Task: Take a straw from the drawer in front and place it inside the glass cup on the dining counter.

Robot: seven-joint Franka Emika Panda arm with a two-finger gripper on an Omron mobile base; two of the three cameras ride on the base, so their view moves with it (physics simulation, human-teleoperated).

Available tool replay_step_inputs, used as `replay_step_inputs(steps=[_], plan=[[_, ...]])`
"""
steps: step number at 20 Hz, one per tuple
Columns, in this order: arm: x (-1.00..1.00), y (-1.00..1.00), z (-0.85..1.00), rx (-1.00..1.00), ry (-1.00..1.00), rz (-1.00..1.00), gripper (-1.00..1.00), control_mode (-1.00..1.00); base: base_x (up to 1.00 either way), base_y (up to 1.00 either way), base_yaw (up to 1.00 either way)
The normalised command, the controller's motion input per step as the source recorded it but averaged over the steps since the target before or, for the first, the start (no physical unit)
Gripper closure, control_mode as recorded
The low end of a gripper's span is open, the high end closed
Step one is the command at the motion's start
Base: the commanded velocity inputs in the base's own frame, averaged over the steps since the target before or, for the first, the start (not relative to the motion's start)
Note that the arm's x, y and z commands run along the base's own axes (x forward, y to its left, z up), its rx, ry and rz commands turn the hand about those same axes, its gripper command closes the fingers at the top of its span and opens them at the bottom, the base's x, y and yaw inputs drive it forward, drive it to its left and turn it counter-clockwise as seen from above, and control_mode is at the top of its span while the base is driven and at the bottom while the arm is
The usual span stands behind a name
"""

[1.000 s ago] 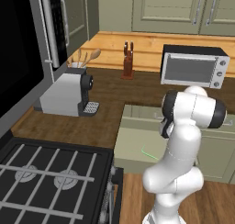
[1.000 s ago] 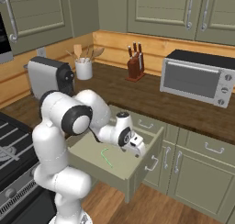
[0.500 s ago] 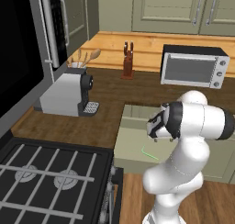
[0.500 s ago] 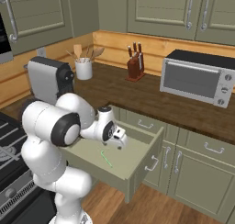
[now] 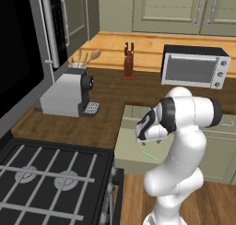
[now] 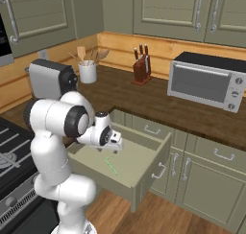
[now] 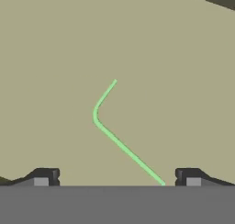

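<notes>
Straw (image 7: pixel 110 133) lies flat on the pulled-out drawer's (image 6: pixel 139 178) floor, its long leg slanting from centre frame to lower right in the hand view, between the spread, empty tips of the end effector (image 7: pixel 117 177) hanging above.

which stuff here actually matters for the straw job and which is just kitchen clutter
Belongs to the job:
- straw, lying flat on the drawer floor
- drawer, pulled open
- gripper, open above the straw

Just lying about:
- toaster oven
- knife block
- coffee machine
- utensil holder with wooden spoons
- stove
</notes>
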Motion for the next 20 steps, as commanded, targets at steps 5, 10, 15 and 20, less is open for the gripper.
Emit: replay_step_inputs(steps=[5, 10, 15, 20], plan=[[0.04, 0.39, -0.46, 0.0, 0.04, 0.12, -1.0, -1.0, 0.0, 0.0, 0.0], [0.05, 0.07, -0.29, 0.0, 0.0, 0.05, -1.0, -1.0, 0.0, 0.0, 0.0], [0.09, 0.0, -0.24, 0.0, 0.0, 0.03, -1.0, -1.0, 0.0, 0.0, 0.0], [0.08, -0.03, -0.26, 0.0, 0.0, 0.02, -1.0, -1.0, 0.0, 0.0, 0.0]])
